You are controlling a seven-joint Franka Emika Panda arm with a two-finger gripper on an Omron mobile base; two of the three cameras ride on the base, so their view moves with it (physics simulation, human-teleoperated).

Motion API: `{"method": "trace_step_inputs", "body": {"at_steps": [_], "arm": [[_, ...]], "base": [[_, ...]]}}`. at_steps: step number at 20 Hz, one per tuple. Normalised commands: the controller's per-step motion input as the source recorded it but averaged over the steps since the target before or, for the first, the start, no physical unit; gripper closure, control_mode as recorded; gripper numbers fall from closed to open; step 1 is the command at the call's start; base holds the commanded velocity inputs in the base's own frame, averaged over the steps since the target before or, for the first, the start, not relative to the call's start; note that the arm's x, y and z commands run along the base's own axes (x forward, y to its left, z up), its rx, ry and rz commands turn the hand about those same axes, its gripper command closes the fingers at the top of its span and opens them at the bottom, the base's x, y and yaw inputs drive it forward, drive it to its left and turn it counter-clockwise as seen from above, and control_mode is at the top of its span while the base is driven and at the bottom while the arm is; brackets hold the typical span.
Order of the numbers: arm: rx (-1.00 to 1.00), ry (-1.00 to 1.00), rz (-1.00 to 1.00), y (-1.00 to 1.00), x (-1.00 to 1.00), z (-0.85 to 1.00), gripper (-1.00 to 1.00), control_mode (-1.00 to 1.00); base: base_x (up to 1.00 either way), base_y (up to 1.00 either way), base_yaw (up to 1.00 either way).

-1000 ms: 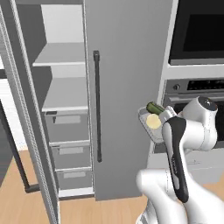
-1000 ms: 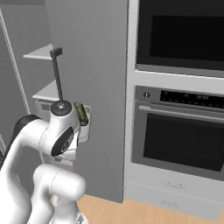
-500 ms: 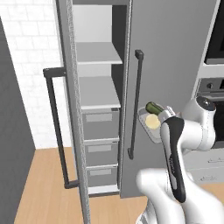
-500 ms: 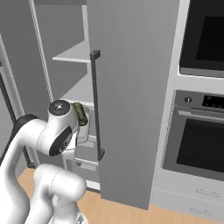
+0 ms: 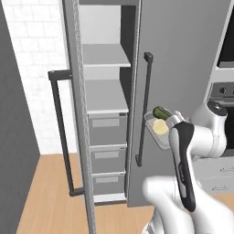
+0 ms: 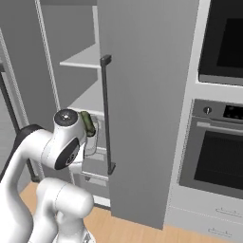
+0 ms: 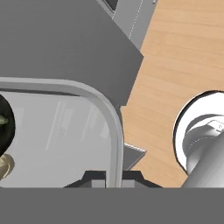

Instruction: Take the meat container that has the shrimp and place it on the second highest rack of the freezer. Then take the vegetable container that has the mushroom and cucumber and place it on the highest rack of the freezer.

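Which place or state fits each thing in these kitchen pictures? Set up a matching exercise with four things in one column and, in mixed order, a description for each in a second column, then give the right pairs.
Things:
1. container
2. cucumber
3. drawers
4. oven

Descriptions:
A. built into the wall, right of the tall grey door
B. dark green, lying in the container
C. held up in the shut gripper, in front of the tall grey door
D. stacked below the shelves in the open freezer

Pairs: 1-C, 2-B, 3-D, 4-A
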Motion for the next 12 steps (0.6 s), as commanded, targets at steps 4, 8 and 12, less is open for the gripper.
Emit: {"method": "trace_step_inputs", "body": {"at_steps": [4,8,12], "arm": [[0.0,0.0,0.0,0.0,0.0,0.0,1.0,1.0],[0.0,0.0,0.0,0.0,0.0,0.0,1.0,1.0],[0.0,0.0,0.0,0.0,0.0,0.0,1.0,1.0]], "base": [[0.45,0.09,0.03],[0.58,0.04,0.01],[0.21,0.49,0.0]]}}
